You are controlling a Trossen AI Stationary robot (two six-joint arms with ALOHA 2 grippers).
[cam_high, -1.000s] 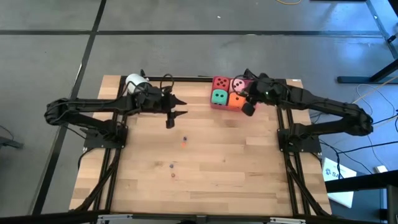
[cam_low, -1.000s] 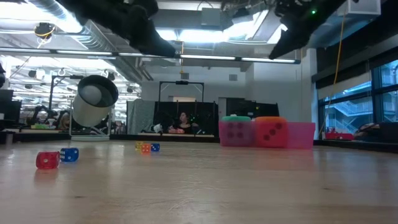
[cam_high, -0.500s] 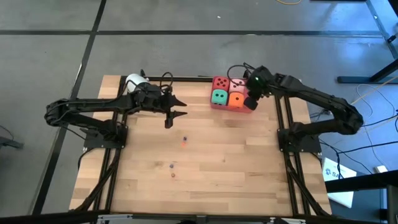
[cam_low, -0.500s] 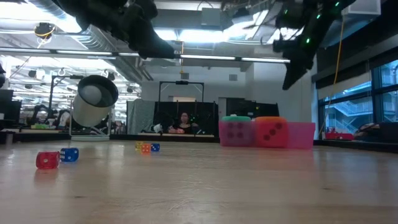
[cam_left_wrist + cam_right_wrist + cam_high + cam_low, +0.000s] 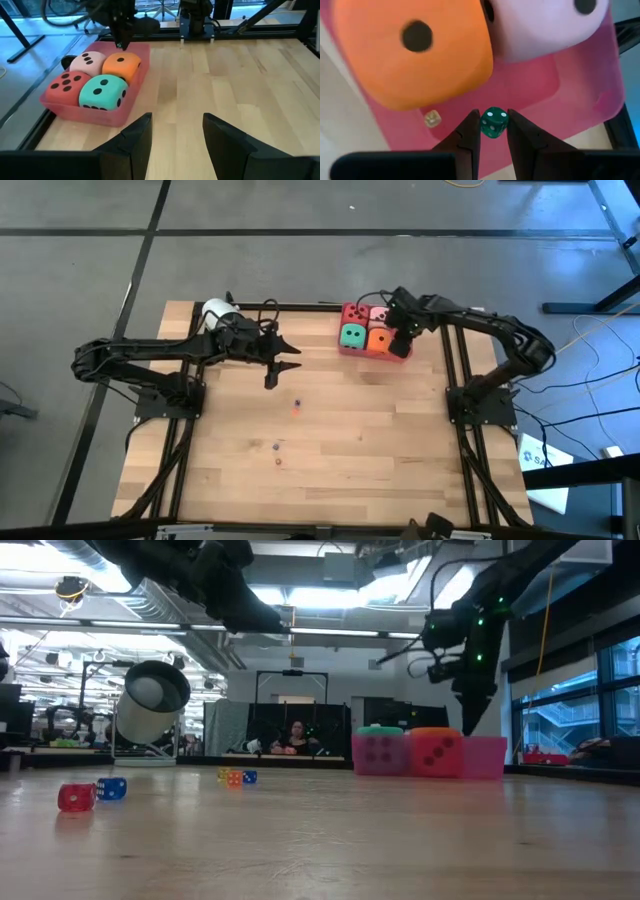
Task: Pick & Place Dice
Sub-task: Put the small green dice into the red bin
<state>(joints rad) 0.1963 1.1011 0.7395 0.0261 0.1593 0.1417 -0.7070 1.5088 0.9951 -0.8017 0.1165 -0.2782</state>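
Four soft dice sit packed together in the flat red tray (image 5: 345,348) at the table's far edge: red (image 5: 354,313), pink (image 5: 380,315), green (image 5: 352,335) and orange (image 5: 379,338). My right gripper (image 5: 493,116) hangs over the tray's right side next to the orange die (image 5: 415,50), shut on a tiny green die (image 5: 494,123). In the low view it (image 5: 468,722) points down above the tray. A tiny pale die (image 5: 432,118) lies on the tray floor. My left gripper (image 5: 290,356) hovers open over bare table left of the tray. My right gripper pinches the tiny green die (image 5: 494,124) between its two fingertips (image 5: 470,131), one on each opposite face. The fingers come from above, pointing down. The die is lifted clear, above the tray floor (image 5: 540,90) beside the orange and pink dice.
A white cylinder (image 5: 215,310) lies at the far left edge behind my left arm. Several tiny dice lie scattered on the table's middle, such as an orange one (image 5: 296,408) and two nearer (image 5: 277,452); low view shows red (image 5: 76,797) and blue (image 5: 113,788) ones.
My right gripper has come down from high above toward the tray and tipped until its fingers point down, and its arm has drawn in toward the tray's right side. The soft dice and the tray have stayed put.
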